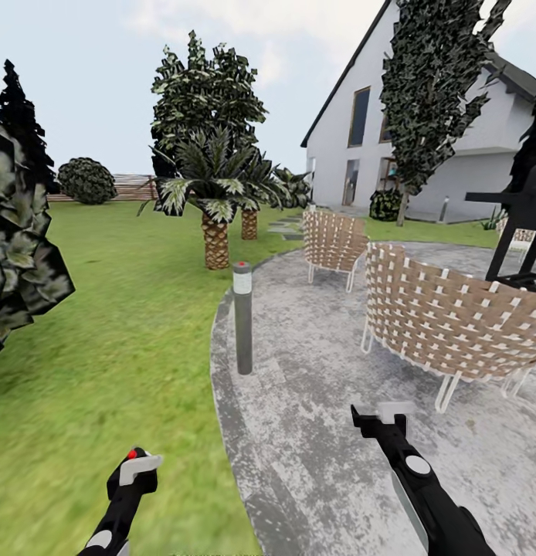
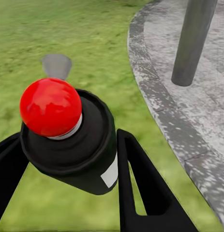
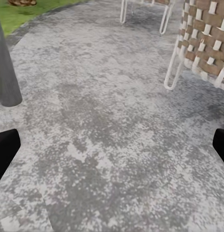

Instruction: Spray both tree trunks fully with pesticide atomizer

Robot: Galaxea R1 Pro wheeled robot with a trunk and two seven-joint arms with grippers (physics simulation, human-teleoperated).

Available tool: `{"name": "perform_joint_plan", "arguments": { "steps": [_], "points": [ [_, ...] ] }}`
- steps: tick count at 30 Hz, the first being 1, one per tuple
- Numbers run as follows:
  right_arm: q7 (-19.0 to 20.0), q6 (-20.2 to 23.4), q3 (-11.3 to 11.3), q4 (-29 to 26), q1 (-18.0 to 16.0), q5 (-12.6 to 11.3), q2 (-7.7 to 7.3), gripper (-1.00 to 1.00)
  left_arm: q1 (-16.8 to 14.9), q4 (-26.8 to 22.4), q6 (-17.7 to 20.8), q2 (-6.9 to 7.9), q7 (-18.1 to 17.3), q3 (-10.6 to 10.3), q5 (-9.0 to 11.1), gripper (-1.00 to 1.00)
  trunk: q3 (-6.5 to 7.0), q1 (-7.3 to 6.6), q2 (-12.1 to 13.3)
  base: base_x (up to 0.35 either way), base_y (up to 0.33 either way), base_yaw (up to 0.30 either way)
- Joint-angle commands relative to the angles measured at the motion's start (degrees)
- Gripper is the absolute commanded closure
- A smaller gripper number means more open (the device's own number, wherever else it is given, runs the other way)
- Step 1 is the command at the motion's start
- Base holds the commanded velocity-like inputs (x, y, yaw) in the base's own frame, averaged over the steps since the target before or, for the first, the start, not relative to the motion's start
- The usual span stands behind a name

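In the head view, the left pincer (image 1: 134, 469) was seen low over the lawn (image 1: 106, 324), pinched on the pesticide atomizer (image 1: 137, 463), of which a red cap and a pale part were visible. The right pincer (image 1: 378, 421) was held over the grey paved patch (image 1: 314, 401); its spread could not be judged from this view. A grey lamp post (image 1: 242, 318) was noted at the edge of the paving, with two woven chairs (image 1: 446, 324) on the paving, short palms (image 1: 215, 193) on the grass beyond, and a white house (image 1: 422, 131) behind. In the left wrist view, the black atomizer body (image 2: 73, 140) with its red round cap (image 2: 50, 107) was held between the two black fingers (image 2: 141, 183), above grass, beside the paving border and near the lamp post (image 2: 191, 41). In the right wrist view, the fingertips (image 3: 5, 150) were recorded spread wide, with nothing between them, above the paving (image 3: 107, 125), the chair legs (image 3: 172, 72) being near.
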Motion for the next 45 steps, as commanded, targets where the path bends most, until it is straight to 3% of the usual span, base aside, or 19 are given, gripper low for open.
{"name": "perform_joint_plan", "arguments": {
  "steps": [1, 16, 21, 24, 28, 33, 45],
  "points": [
    [0.03, -0.07, -0.03, -0.02, -0.01, 0.04, 0.00, -1.00, -0.05, 0.06, -0.19, -0.01, -0.04, -0.13, 0.45, 1.00, -0.13, -0.01, -0.02, 0.000, 0.000, 0.181],
    [0.01, -0.07, 0.05, 0.09, -0.01, 0.09, 0.03, -1.00, -0.05, 0.15, -0.21, 0.12, 0.14, -0.02, 0.53, 1.00, -1.19, -0.01, -0.02, 0.066, 0.070, 0.184],
    [0.03, -0.07, 0.06, 0.13, -0.01, 0.13, 0.08, -1.00, -0.05, 0.15, -0.25, 0.22, 0.19, 0.00, 0.69, 1.00, -1.34, -0.01, -0.02, 0.259, 0.192, 0.259],
    [-0.04, -0.07, 0.06, 0.66, -0.01, 0.13, 0.08, -1.00, -0.05, 0.16, -0.22, 0.27, 0.14, 0.00, 2.78, 1.00, -1.41, -0.01, -0.02, 0.310, 0.113, 0.269],
    [-0.06, -0.07, 0.10, 2.70, -0.01, 0.36, 0.15, -1.00, -0.05, 0.16, -0.20, 0.31, 0.07, -0.07, 3.50, 1.00, -1.50, -0.01, -0.02, 0.316, 0.126, 0.271],
    [-0.06, -0.07, 0.14, 3.19, -0.01, 1.84, 0.25, -1.00, -0.05, 0.16, -0.19, 0.32, 0.06, -0.08, 3.61, 1.00, -1.68, -0.01, -0.02, 0.316, 0.152, 0.265],
    [-0.06, -0.07, 0.11, 3.34, -0.01, 2.02, 0.33, -1.00, -0.05, 0.21, -0.19, 0.32, 0.03, -0.09, 3.55, 1.00, -2.40, -0.01, -0.02, 0.316, 0.155, 0.229]
  ]
}}
